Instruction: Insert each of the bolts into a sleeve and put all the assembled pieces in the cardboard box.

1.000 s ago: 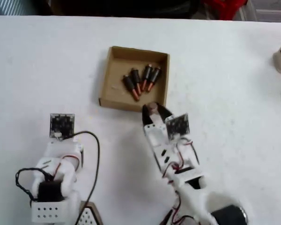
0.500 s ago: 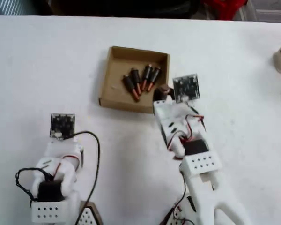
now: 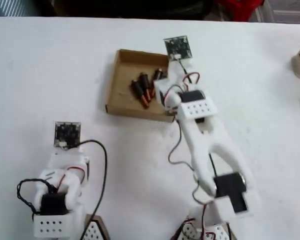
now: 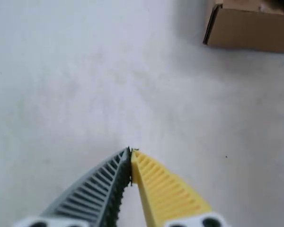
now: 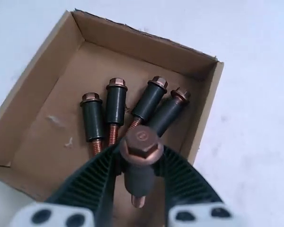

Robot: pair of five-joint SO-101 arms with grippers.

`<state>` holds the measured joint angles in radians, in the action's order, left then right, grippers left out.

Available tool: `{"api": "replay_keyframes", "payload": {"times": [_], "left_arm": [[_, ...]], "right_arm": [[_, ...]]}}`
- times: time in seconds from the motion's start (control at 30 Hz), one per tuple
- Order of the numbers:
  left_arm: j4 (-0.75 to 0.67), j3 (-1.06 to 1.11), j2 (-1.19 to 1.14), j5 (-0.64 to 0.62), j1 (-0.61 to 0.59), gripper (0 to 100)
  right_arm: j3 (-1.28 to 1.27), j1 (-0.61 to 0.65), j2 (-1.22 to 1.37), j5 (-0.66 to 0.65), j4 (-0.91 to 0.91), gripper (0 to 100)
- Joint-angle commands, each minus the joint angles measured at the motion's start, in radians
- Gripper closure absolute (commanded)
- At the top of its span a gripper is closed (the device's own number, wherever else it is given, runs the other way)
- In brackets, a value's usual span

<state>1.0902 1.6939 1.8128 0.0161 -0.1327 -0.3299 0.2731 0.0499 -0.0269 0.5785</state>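
High view: the right arm stood stretched over the cardboard box on the tabletop, so its load hung above the inside. The left arm sat folded, well apart.
Left wrist view: the left tool was pinched closed on nothing (parked out of the way, I judge).
Right wrist view: the right tool clamped a sleeved bolt over the box floor, near four assembled pieces, seemingly poised for release.

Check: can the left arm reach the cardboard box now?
Probably yes: bare table lies between the left gripper and the cardboard box, though the right gripper hangs over it with a sleeved bolt.
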Motion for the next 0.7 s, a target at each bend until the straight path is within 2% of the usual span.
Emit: {"api": "replay_keyframes", "payload": {"times": [0.0,0.3,0.57,0.67], "left_arm": [[0.005,-0.002,0.01,0.008,-0.044,98],[0.008,-0.002,0.01,0.008,-0.062,98],[0.008,-0.002,0.01,0.008,-0.062,98],[0.008,-0.002,0.01,0.008,-0.062,98]], "right_arm": [[0.187,-0.022,0.116,-0.006,0.005,98.1],[0.42,-0.099,0.395,-0.006,0.022,98.1],[0.491,-0.085,0.461,-0.006,0.09,97.9],[0.489,-0.081,0.467,-0.006,0.09,92.3]]}}
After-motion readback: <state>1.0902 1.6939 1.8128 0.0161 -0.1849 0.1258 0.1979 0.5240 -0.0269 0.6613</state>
